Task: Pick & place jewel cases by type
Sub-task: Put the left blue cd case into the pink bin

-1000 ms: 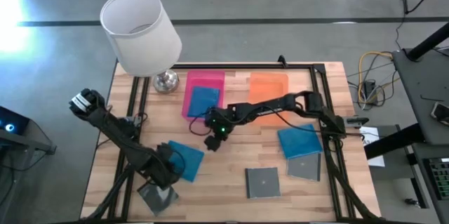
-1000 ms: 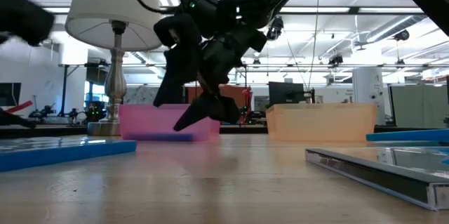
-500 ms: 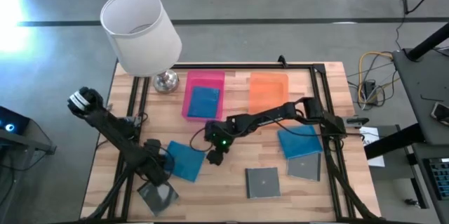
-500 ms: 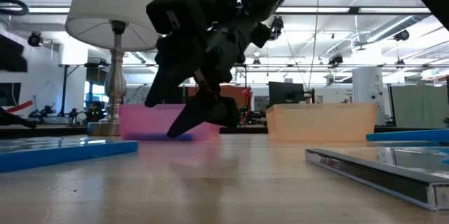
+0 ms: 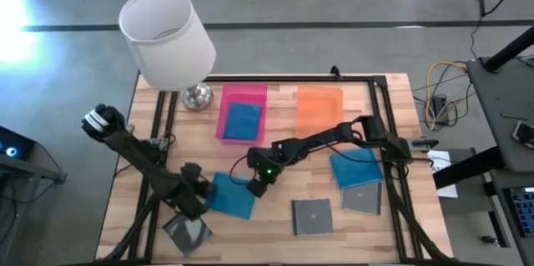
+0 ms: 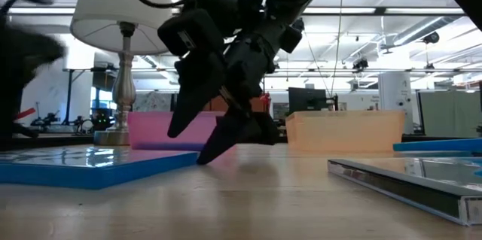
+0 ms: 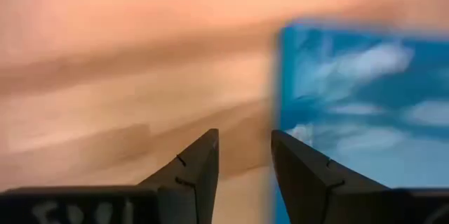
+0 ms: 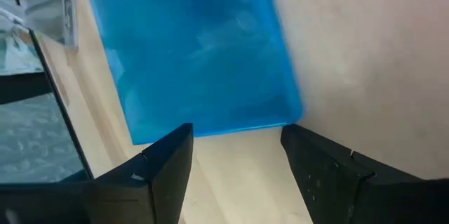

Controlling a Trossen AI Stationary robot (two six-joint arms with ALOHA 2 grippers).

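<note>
A translucent blue jewel case (image 5: 231,198) lies flat on the table between my two grippers; it also shows in the low view (image 6: 90,168). My left gripper (image 5: 196,187) stands at its left edge with a narrow gap between the fingers (image 7: 244,154). My right gripper (image 5: 257,184) is open and points down at the case's right edge (image 8: 210,129), its fingertips near the table (image 6: 199,146). Another blue case (image 5: 242,120) lies in the pink tray (image 5: 225,99). A third blue case (image 5: 356,168) and grey cases (image 5: 311,216) (image 5: 365,199) (image 5: 188,231) lie on the table. My left gripper points mostly down, from the table's left, at the blue case's left edge (image 7: 280,112). One finger (image 7: 309,175) lies against or over that edge; blur keeps me from telling whether it touches. The case lies flat on the table.
The orange tray (image 5: 319,107) sits beside the pink one at the far side. A lamp with a white shade (image 5: 167,37) and a metal base (image 5: 198,95) stands at the far left corner. Bare wood lies between the trays and the cases.
My right gripper moved from beside the pink tray toward the near edge and came down at the blue case's right edge. My left gripper swung toward the case's left edge. The case slid toward the right and turned squarer to the table.
</note>
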